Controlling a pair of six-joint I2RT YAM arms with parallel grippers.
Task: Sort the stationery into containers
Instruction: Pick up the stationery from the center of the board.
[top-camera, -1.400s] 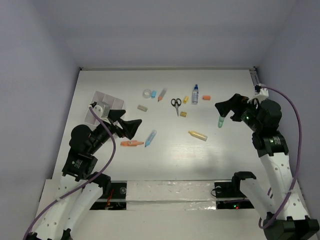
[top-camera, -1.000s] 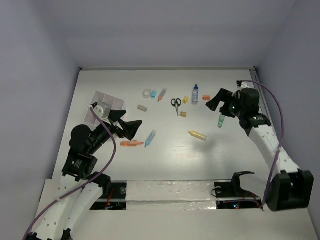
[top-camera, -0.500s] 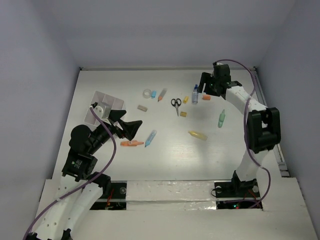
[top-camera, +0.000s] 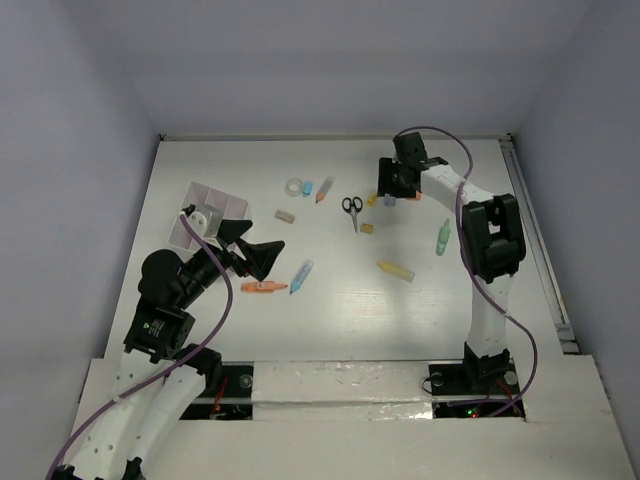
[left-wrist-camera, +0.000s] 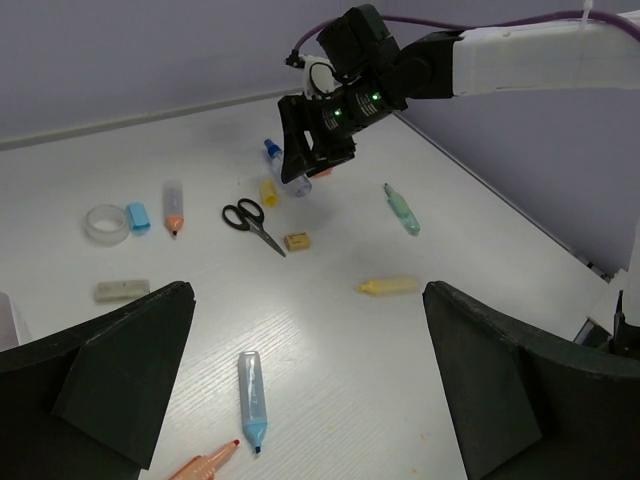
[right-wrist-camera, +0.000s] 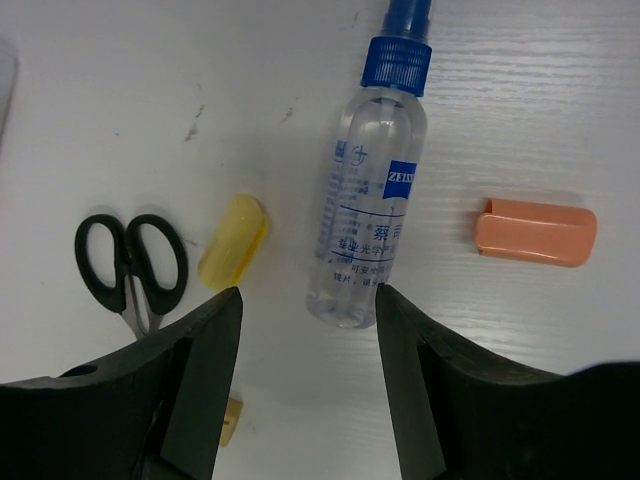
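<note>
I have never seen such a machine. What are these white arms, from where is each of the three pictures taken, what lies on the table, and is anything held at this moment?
These are two robot arms fixed at the near edge of a white table. One picture looks down from above; the other two come from a camera on each wrist, so the dark shapes at their lower edge are that arm's own fingers. On the table lie coloured pens, black-handled scissors, a clear bottle with a blue cap, a small orange cap and a small yellow cap. A white box with square compartments stands at the left. The right gripper hangs open over the bottle; the left gripper is open too, near the box. Nothing is held.
</note>
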